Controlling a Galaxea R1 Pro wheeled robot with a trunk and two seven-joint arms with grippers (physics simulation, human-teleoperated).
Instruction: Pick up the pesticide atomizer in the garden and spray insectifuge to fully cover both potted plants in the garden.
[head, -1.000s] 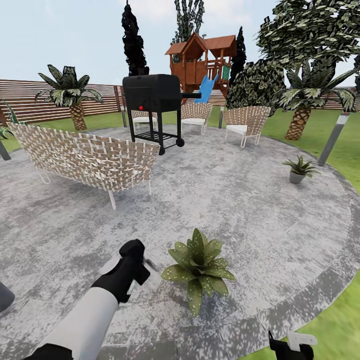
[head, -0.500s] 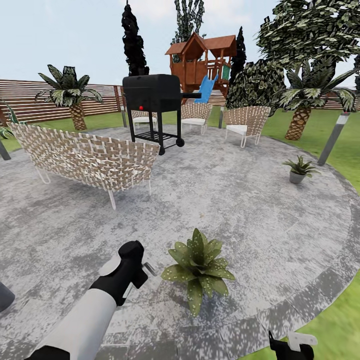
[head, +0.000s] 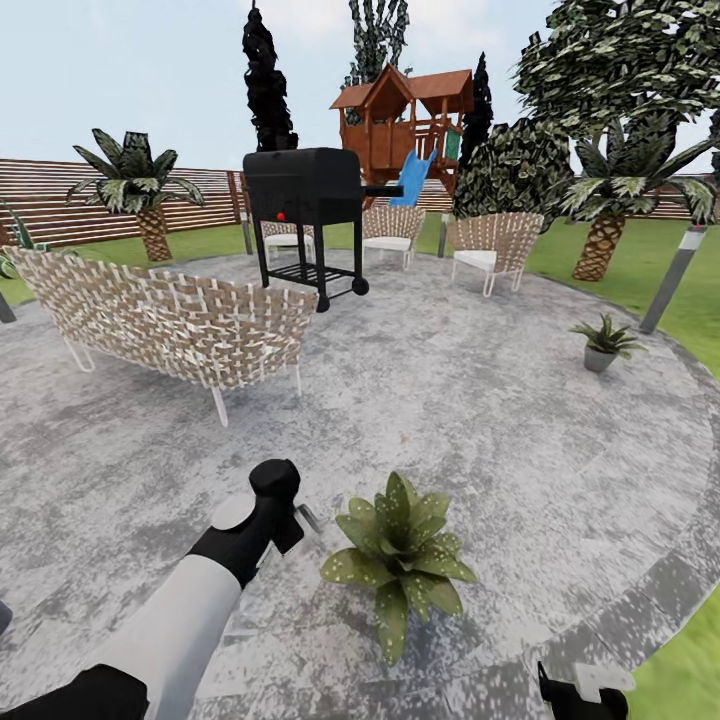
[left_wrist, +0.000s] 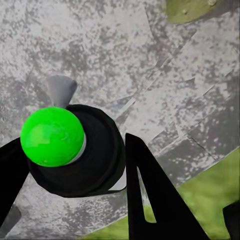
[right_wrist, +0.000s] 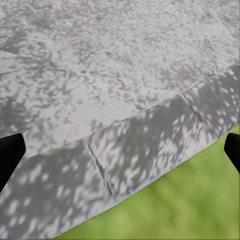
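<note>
A round grey stone patio (head: 520, 420) is edged by lawn (head: 690, 670), with a wicker bench (head: 170, 320), black grill (head: 305, 190) and slat fence (head: 60, 200) beyond. No writing can be read. The pesticide atomizer (left_wrist: 75, 150) is clamped between the left gripper (left_wrist: 70, 175) fingers, beside a potted plant (head: 400, 550); another potted plant (head: 603, 345) stands farther off. The right gripper (right_wrist: 120, 150) is spread wide, empty.

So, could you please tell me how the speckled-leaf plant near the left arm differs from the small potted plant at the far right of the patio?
The broad-leaved, white-speckled green plant sits close by, beside the left gripper; the spiky narrow-leaved plant stands far off near the patio's right edge. The near plant's leaves hide its pot; the far one's grey pot shows plainly. Both stand upright on the grey stone patio.
</note>
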